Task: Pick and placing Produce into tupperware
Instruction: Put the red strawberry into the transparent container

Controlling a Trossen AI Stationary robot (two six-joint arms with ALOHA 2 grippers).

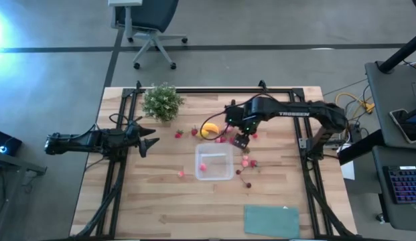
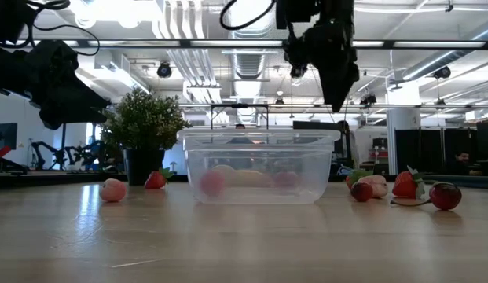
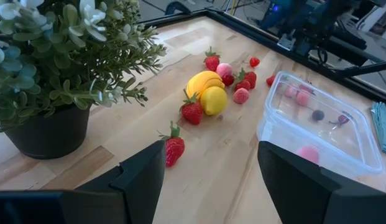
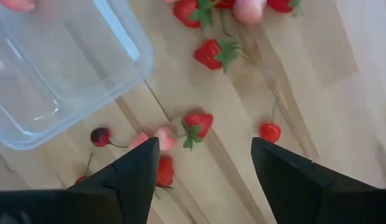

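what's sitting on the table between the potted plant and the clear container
In the high view, two strawberries and the banana lie between the potted plant and the container.

The clear tupperware (image 1: pixel 215 163) sits mid-tabletop holding one pink berry (image 1: pixel 203 167), with banana (image 1: pixel 209 128), lemon (image 3: pixel 214 100) and strawberries (image 4: pixel 212 53) scattered around it.

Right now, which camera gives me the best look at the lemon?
The left wrist view: the lemon lies unobstructed on the table against the banana, a strawberry beside it. The high view shows only one yellow patch beside the right gripper. The low view blurs it behind the tupperware. The right wrist view misses it.
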